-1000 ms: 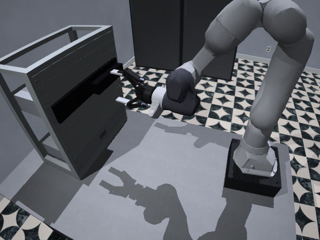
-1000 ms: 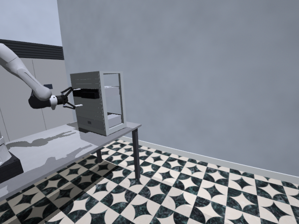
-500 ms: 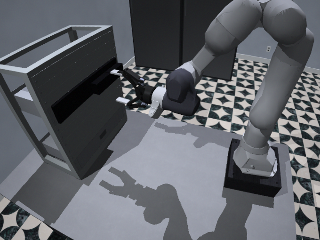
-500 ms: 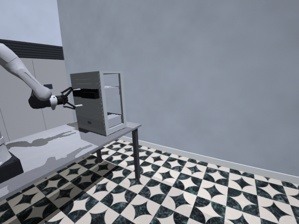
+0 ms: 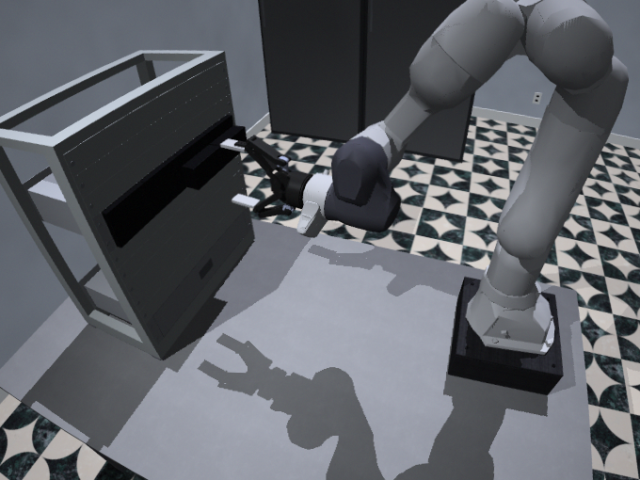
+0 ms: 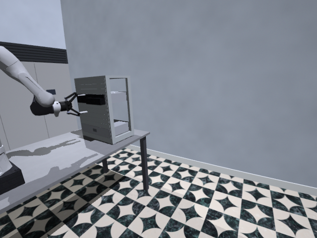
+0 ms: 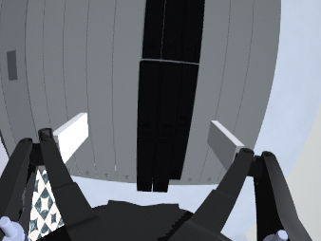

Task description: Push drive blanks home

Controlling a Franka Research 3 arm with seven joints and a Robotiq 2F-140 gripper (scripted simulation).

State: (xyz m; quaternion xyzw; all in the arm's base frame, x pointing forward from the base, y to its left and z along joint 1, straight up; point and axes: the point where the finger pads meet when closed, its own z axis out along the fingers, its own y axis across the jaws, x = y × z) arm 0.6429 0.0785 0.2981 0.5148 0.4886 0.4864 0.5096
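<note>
Now, top view: we see the rack (image 5: 30, 135) on the grey table (image 5: 330, 330), its black storage chassis (image 5: 154, 191) a band across the rack's panelled front.
Blanks: a block of drive blanks (image 5: 203, 164) stands proud of the chassis near its right end; we cannot count single blanks.
Gripper: the gripper (image 5: 236, 172) is spread wide and empty at the rack's right front edge, one pale fingertip by the chassis end, the other below it.
Arm base: the black pedestal (image 5: 548, 379) sits on the table, well apart from the rack.

Exterior view: we see the rack (image 6: 129, 102) near the table's far corner, over a table leg (image 6: 144, 164).
Gripper: the gripper (image 6: 81, 103) straddles the chassis (image 6: 92, 99) level from the rack's front.

Wrist view: we look straight at the rack front (image 7: 83, 55).
Chassis: the black chassis (image 7: 171, 74) lies between the two pale fingertips.
Contact: we cannot tell whether either finger touches the rack.
</note>
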